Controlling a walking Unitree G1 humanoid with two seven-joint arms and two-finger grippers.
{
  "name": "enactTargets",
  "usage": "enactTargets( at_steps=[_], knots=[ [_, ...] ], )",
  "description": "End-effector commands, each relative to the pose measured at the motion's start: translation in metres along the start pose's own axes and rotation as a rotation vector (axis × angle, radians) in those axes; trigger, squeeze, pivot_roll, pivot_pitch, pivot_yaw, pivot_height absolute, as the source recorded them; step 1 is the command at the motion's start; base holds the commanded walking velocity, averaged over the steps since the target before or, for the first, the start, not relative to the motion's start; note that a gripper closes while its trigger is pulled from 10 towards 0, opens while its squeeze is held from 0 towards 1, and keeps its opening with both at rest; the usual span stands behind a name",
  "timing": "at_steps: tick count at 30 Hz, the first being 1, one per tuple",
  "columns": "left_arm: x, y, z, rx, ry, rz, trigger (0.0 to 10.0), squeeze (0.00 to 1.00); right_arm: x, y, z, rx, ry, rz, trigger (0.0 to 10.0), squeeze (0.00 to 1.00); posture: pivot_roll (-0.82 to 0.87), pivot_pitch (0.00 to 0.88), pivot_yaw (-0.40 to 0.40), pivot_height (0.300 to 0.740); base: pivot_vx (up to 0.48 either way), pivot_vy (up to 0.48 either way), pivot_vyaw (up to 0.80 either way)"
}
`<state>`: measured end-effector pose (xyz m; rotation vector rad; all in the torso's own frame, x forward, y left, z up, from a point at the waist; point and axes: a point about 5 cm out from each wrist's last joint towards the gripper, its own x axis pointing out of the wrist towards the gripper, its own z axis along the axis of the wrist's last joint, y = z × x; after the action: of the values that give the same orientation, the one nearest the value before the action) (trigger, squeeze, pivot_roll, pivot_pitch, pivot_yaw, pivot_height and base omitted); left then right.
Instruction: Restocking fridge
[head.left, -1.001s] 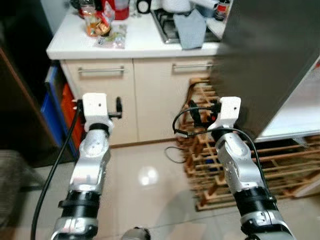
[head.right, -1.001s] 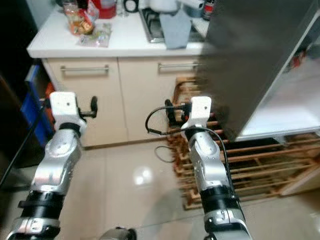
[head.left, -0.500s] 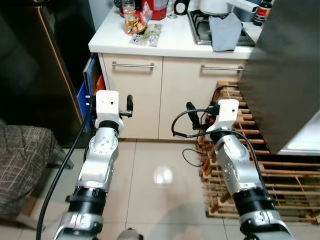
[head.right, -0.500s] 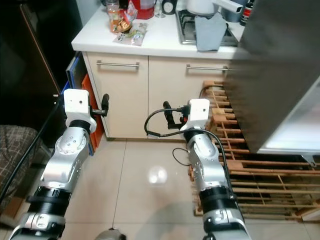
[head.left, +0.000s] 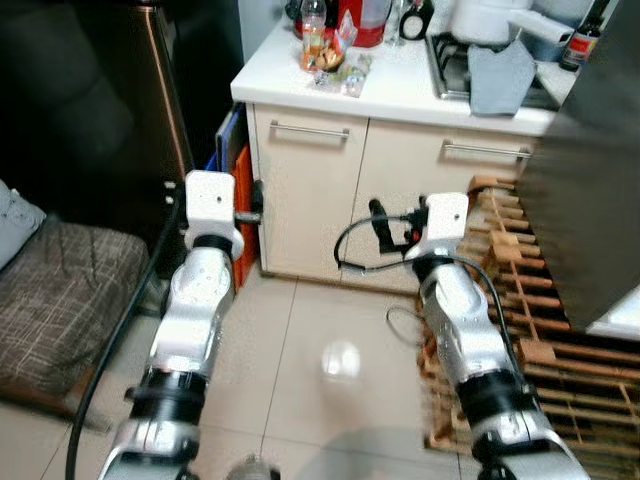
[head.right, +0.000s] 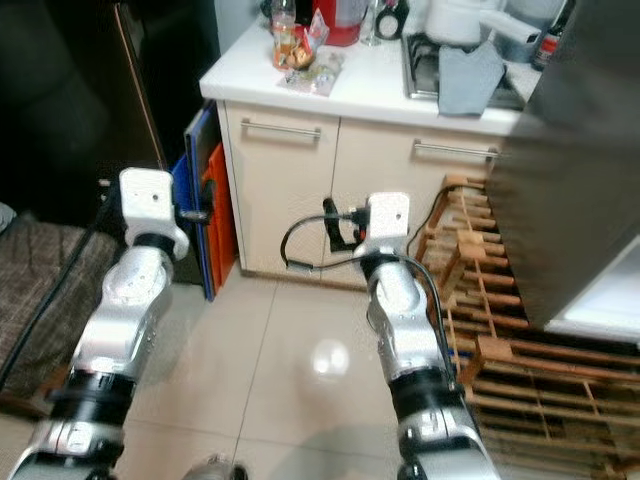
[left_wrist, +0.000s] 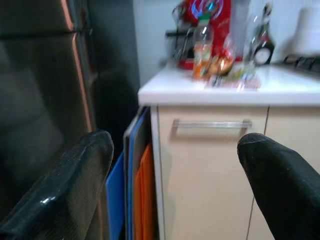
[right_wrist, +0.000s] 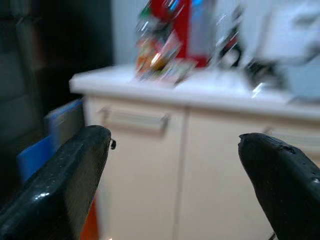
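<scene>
Facing cabinet (head.left: 350, 200), possibly snacks (head.left: 330, 60) atop

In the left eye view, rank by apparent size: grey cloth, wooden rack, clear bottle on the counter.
1. wooden rack, largest, though it sits nearer the camera.
2. grey cloth.
3. clear bottle, smallest.

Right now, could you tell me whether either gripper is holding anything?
Nothing is held: the left gripper and right gripper are both open and empty.

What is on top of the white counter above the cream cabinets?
On the counter: a bottle, snack packets, a red appliance, a stove with a grey cloth. The open fridge door hides its right end.
</scene>
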<state>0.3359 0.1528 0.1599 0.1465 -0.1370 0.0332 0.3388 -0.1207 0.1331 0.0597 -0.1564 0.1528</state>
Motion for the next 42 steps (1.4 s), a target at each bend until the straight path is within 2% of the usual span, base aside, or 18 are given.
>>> enactTargets(
  at_steps=[1, 5, 11, 16, 19, 23, 27, 29, 33, 38, 39, 42],
  knots=[
    [0.006, -0.004, 0.018, 0.016, -0.079, -0.017, 10.0, 0.0, 0.009, 0.001, 0.025, -0.008, -0.108, -0.019, 10.0, 0.0, 0.01, 0.0, -0.018, 0.74, 0.48, 0.0, 0.0],
    [0.007, -0.004, 0.021, 0.015, -0.093, -0.014, 10.0, 0.0, 0.011, 0.003, 0.026, -0.001, -0.106, -0.006, 10.0, 0.0, 0.02, 0.0, -0.021, 0.74, 0.48, 0.0, 0.0],
    [0.009, -0.002, 0.024, 0.011, -0.102, -0.013, 10.0, 0.0, 0.01, 0.002, 0.012, 0.042, -0.044, -0.014, 10.0, 0.0, 0.02, 0.0, -0.02, 0.74, 0.48, 0.0, 0.0],
    [0.011, -0.002, 0.027, 0.023, -0.118, -0.042, 10.0, 0.0, 0.008, 0.001, 0.01, 0.027, -0.046, -0.046, 10.0, 0.0, 0.02, 0.0, -0.018, 0.74, 0.48, 0.0, 0.0],
    [0.019, 0.006, 0.036, 0.027, -0.149, -0.033, 10.0, 0.0, 0.009, -0.004, 0.01, 0.018, -0.044, -0.076, 10.0, 0.0, 0.02, 0.0, -0.019, 0.74, 0.48, 0.0, 0.0],
    [0.022, 0.012, 0.044, 0.041, -0.177, -0.02, 10.0, 0.0, 0.009, -0.004, 0.01, 0.018, -0.046, -0.071, 10.0, 0.0, 0.02, 0.0, -0.017, 0.74, 0.48, 0.0, 0.0],
    [0.022, 0.011, 0.047, 0.038, -0.187, -0.017, 10.0, 0.0, 0.009, 0.0, 0.011, 0.017, -0.055, -0.038, 10.0, 0.0, 0.02, 0.0, -0.017, 0.74, 0.48, 0.0, 0.0],
    [0.022, 0.009, 0.048, 0.038, -0.197, -0.025, 10.0, 0.0, 0.009, 0.006, 0.013, 0.019, -0.068, -0.008, 10.0, 0.0, 0.02, 0.0, -0.019, 0.74, 0.48, 0.0, 0.65],
    [0.022, 0.008, 0.051, 0.049, -0.214, -0.034, 10.0, 0.0, 0.009, 0.006, 0.013, 0.004, -0.071, -0.021, 10.0, 0.0, 0.03, 0.0, -0.019, 0.74, 0.48, 0.0, 0.32],
    [0.024, 0.012, 0.073, 0.098, -0.314, -0.043, 10.0, 0.0, 0.012, 0.008, 0.027, -0.027, -0.136, -0.012, 10.0, 0.0, 0.03, 0.0, -0.021, 0.74, 0.48, 0.0, 0.0],
    [0.025, 0.013, 0.086, 0.114, -0.366, -0.046, 10.0, 0.0, 0.012, 0.01, 0.035, -0.037, -0.171, -0.006, 10.0, 0.0, 0.03, 0.0, -0.023, 0.74, 0.48, 0.0, 0.0],
    [0.027, 0.012, 0.098, 0.135, -0.415, -0.054, 10.0, 0.0, 0.013, 0.011, 0.042, -0.039, -0.203, -0.005, 10.0, 0.0, 0.03, 0.0, -0.023, 0.74, 0.48, 0.0, 0.0]
  ],
)
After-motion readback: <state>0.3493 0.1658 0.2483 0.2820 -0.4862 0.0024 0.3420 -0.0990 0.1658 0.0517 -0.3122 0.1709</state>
